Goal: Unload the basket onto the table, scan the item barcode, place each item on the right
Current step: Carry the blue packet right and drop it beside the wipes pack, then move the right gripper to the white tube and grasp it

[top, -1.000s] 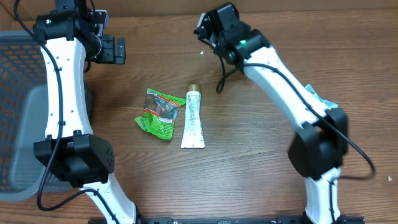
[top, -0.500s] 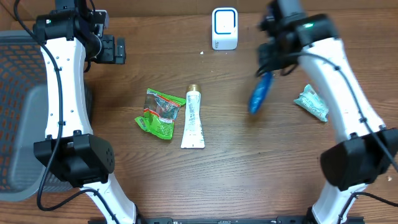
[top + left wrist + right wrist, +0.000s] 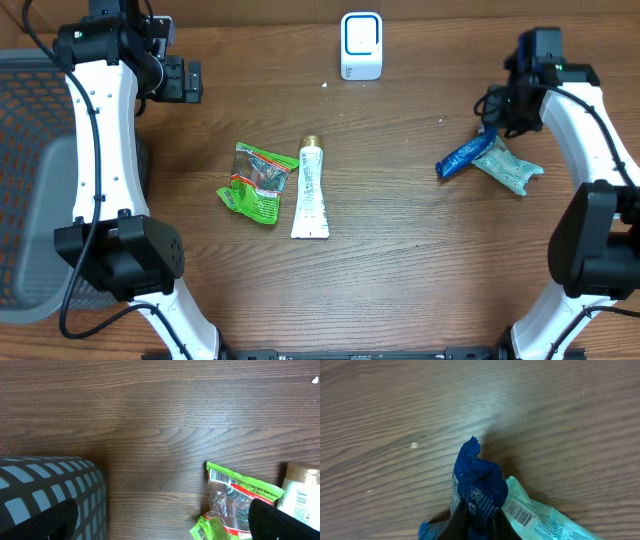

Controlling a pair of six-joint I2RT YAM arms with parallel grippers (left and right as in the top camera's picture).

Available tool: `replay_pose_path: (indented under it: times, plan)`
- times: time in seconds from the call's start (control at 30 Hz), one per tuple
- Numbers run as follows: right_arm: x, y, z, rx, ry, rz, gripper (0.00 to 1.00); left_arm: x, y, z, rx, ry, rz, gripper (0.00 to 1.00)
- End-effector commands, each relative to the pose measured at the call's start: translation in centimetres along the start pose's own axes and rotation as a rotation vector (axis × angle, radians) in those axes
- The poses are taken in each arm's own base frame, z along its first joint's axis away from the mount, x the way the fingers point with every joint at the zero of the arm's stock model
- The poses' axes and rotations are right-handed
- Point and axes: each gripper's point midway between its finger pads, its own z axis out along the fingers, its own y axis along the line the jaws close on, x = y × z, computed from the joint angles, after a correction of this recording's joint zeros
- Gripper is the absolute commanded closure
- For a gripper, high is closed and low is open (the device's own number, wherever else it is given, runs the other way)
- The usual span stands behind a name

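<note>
Our right gripper (image 3: 496,126) has swung well away from the white scanner (image 3: 361,45) to the right side. It stays clamped on the blue packet (image 3: 462,158), whose low end now points left, away from the teal packet (image 3: 514,171). We judge the scan finished and the set-down under way. Our left gripper (image 3: 190,80) hangs wide open and empty.

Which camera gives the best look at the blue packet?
Overhead: the crinkled blue plastic packet shows nearly its full length, next to the pale teal packet. Right wrist shows only one crumpled end; left wrist, nothing of it.
</note>
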Motion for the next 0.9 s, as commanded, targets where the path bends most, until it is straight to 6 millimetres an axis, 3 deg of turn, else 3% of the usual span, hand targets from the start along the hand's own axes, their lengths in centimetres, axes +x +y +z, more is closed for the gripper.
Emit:
replay_pose_path:
  times: [0.0, 0.03, 0.3, 0.53, 0.57, 0.6, 0.67, 0.87]
  plan:
    - [-0.5, -2.4, 0.2, 0.012, -0.018, 0.133, 0.92, -0.6, 0.1, -2.0, -0.011, -0.05, 0.022, 0.0]
    - [-0.7, -3.0, 0.2, 0.016, -0.023, 0.173, 0.96, -0.6, 0.1, -2.0, -0.011, -0.05, 0.022, 0.0]
    - [-0.9, -10.6, -0.4, 0.061, -0.041, 0.485, 0.96, -0.6, 0.1, -2.0, -0.011, -0.049, 0.022, 0.01]
    - [-0.3, -14.0, -0.8, 0.084, -0.034, 0.582, 0.94, -0.6, 0.1, -2.0, -0.011, -0.05, 0.022, 0.0]
    - [-0.2, -14.1, -0.8, 0.085, -0.034, 0.585, 0.81, -0.6, 0.1, -2.0, -0.011, -0.05, 0.022, 0.0]
    - [-0.3, -14.2, -0.8, 0.082, -0.034, 0.59, 0.6, -0.6, 0.1, -2.0, -0.011, -0.049, 0.022, 0.0]
    - [-0.8, -13.3, -0.8, 0.027, -0.041, 0.592, 0.0, -0.6, 0.1, -2.0, -0.011, -0.05, 0.022, 0.0]
    - [-3.3, -9.4, -2.9, -0.214, -0.057, 0.571, 0.0, -0.6, 0.1, -2.0, -0.011, -0.049, 0.022, 0.0]
